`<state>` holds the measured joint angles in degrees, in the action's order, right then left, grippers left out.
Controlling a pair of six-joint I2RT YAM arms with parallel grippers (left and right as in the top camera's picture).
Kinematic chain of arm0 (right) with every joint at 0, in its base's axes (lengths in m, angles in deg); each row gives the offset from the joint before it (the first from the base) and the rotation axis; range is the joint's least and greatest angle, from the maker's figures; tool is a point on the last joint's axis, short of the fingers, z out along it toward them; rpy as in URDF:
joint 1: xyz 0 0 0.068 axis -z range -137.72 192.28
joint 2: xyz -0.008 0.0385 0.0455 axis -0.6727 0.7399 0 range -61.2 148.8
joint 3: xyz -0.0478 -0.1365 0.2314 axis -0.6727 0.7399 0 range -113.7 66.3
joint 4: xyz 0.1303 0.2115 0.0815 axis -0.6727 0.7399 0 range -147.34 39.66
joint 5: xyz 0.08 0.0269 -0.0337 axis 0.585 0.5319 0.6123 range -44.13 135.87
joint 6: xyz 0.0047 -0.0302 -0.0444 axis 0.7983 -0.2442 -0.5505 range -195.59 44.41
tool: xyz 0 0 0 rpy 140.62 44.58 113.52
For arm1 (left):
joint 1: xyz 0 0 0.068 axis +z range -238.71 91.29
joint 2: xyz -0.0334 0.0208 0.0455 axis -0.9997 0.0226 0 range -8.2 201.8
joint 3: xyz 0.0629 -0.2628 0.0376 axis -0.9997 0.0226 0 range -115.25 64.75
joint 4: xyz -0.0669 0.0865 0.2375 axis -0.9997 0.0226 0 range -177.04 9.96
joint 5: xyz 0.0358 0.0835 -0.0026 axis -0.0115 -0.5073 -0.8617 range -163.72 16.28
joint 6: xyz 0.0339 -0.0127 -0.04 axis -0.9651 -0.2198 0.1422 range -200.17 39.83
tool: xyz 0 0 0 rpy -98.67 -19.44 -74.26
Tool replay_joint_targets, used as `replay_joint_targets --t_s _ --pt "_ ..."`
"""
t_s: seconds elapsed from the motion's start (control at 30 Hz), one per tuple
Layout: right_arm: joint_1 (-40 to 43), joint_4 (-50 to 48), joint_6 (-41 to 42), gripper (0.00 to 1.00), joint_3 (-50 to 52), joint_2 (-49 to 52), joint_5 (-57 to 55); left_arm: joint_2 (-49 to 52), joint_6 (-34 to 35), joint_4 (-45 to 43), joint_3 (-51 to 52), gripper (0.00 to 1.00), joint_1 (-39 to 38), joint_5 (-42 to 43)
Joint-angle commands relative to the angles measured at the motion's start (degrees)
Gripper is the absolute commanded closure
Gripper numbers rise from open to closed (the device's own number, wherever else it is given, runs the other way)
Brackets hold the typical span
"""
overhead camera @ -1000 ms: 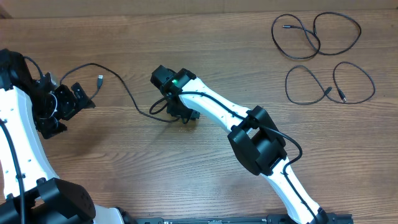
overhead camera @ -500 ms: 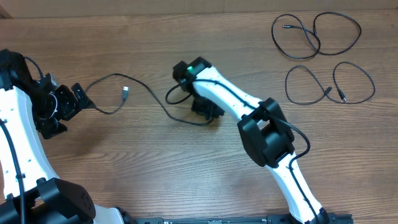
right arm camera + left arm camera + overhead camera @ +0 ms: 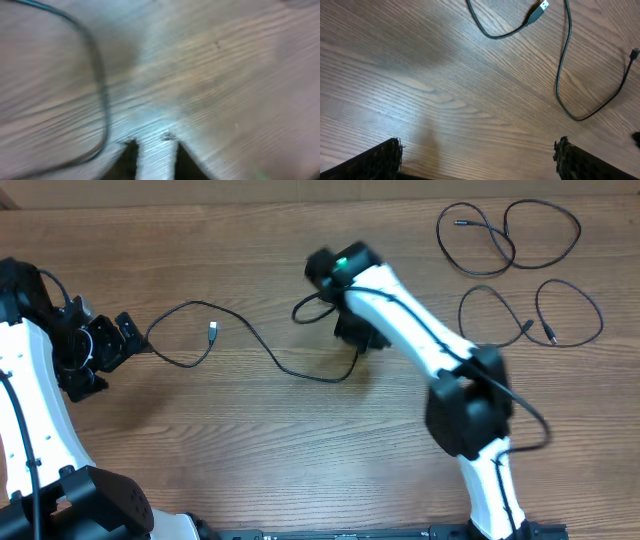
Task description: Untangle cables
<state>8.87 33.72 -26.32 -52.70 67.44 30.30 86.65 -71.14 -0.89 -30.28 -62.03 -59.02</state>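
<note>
One loose cable (image 3: 245, 330) runs across the middle of the table, its silvery plug (image 3: 213, 330) curled back at the left end. Its right end reaches up beside my right gripper (image 3: 355, 340). In the blurred right wrist view the right gripper (image 3: 154, 147) shows a narrow gap with only bare wood in it, and the cable (image 3: 102, 100) lies to its left. My left gripper (image 3: 115, 355) stands wide open at the left, just short of the cable's left bend. In the left wrist view the left gripper (image 3: 477, 150) holds nothing, with the plug (image 3: 542, 6) and cable (image 3: 565, 65) ahead of it.
Two separate cables lie in loops at the back right, one (image 3: 505, 235) nearer the far edge and one (image 3: 530, 315) below it. The right arm (image 3: 440, 360) stretches diagonally over the table's middle. A thick black arm wire (image 3: 300, 310) loops beside the right wrist.
My right arm has swung right and away from me, drawing the cable out to the right. The silvery plug has shifted right. The left arm has stayed put.
</note>
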Motion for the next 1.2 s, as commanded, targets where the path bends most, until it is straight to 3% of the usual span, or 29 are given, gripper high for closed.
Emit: replay_joint_targets --t_s 0.0,0.1,0.23,0.53,0.77,0.9,1.17 --pt "0.8 -4.3 -12.4 0.58 -0.2 -4.1 11.0 0.4 0.3 -0.7 1.1 0.0 -0.9 -0.3" --pt "0.6 -7.7 -18.4 0.46 -0.2 -3.6 20.2 0.4 0.4 -0.9 1.4 0.01 -0.9 -0.3" --pt "-1.1 -9.2 -18.7 0.44 -0.2 -2.2 20.8 0.4 0.4 -0.9 1.4 0.01 -0.9 -0.3" --pt "-4.4 -8.4 -4.7 0.46 4.8 1.4 11.3 0.4 0.4 -0.9 1.4 0.0 -0.9 -0.3" --pt "-3.3 -13.3 -3.3 0.49 13.0 1.5 11.6 0.4 0.3 -0.7 1.4 0.01 -0.9 -0.3" --pt "-0.3 -15.6 -2.4 0.56 16.5 1.5 13.3 0.4 0.4 -0.9 1.5 0.0 -0.9 -0.3" --pt "2.4 -18.8 -4.8 0.55 18.9 1.5 14.2 0.4 0.4 -0.9 1.5 0.0 -0.9 -0.3"
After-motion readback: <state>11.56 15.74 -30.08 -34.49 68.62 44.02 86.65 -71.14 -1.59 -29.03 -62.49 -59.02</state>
